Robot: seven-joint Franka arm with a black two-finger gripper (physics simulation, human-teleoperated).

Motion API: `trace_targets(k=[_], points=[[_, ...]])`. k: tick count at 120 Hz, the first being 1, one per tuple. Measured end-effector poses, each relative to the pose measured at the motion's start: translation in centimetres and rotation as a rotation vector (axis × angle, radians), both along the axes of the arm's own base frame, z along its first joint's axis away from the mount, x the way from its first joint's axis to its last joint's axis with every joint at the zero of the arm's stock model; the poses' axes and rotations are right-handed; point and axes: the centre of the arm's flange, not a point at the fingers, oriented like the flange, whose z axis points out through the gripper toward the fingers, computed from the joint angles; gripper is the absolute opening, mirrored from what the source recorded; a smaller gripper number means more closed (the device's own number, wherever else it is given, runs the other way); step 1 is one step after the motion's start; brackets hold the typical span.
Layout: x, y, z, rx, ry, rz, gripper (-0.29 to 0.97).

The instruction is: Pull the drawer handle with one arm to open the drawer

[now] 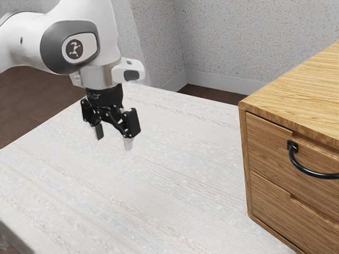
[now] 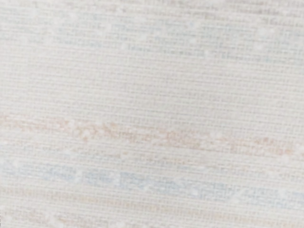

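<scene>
1. The gripper [image 1: 113, 141] hung above the pale table [image 1: 175, 185], toward the exterior view's left. Its fingers pointed down, spread with a clear gap, and held nothing.
2. The drawer handle [image 1: 301, 167], a black curved bar, sat on the front of the upper drawer [image 1: 270, 138] of a wooden cabinet [image 1: 302, 90] at the exterior view's right. It was well apart from the gripper. Its far end ran past the picture's edge. The drawer looked shut, its front level with the cabinet frame.
3. Under my hand the wrist camera looked at the table's [image 2: 152, 114] woven surface. I judged I would be steering toward the handle without a close look until the hand turned to face it.
4. The fingers pointed down while the handle faced outward from the drawer front. Without a turn of the wrist, I expected the fingertips to strike the wood or glance off the bar.
5. The cabinet's near corner stood between the gripper and the handle. A low, straight sweep could have bumped it and shifted the cabinet.
6. A grip near the bar's curved end might have slipped off under load. A pull off the drawer's line could have jammed it or dragged the whole cabinet.
7. The lower drawer [image 1: 286, 211] lay just beneath, so coming in too low risked meeting the wrong front.
</scene>
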Motion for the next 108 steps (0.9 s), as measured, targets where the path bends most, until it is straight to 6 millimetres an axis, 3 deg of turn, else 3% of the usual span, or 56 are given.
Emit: trace_targets(k=[24, 28, 40, 51, 77, 93, 98, 108], points=[[0.9, 1.5, 0.8, -0.004, -0.091, 0.014, 0.68], [0.6, 1.6, 2.1, -0.018, -0.123, 0.021, 0.68], [-2.9, 3.1, 10.6, -0.04, -0.294, 0.16, 0.68], [-3.9, 3.7, 12.6, -0.051, -0.351, 0.375, 0.68], [-2.7, -0.6, 12.9, -0.088, -0.414, 0.684, 0.68], [-2.3, -1.8, 12.3, -0.121, -0.422, 0.841, 0.68], [-3.7, -4.0, 11.0, -0.13, -0.423, 0.848, 0.68], [-9.2, -11.9, 8.5, -0.157, -0.478, 0.794, 0.68]])
